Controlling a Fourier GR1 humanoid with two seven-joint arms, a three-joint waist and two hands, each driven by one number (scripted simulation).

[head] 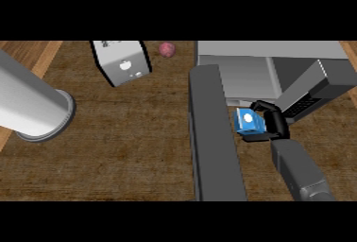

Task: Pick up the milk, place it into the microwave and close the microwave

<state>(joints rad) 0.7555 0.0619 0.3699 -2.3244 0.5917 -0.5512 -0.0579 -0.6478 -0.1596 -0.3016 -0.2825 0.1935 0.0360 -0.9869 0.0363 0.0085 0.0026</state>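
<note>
1. The milk (247,120) is a small blue carton, held in our right hand (273,124) just in front of the microwave (241,71), beside its open door (215,142) and not yet inside.
2. We judge the carton light and fairly stiff, though its walls would likely dent if squeezed. Its smooth faces could slip.
3. The fingers are curled round the carton from the right, one above and one below, so the hold is across its flat sides. That looks like the sensible place, since broad faces give more contact than edges.
4. Our left hand does not show.
5. The bench (118,151) is brown, flat and wood-grained, a steady place to set the carton down if needed.
6. Room is tight: the door stands close on the carton's left, so the way in is narrow.
7. Well apart to the left stand a white box (122,61), a reddish lump (167,49) and a large grey cylinder (31,106).
</note>
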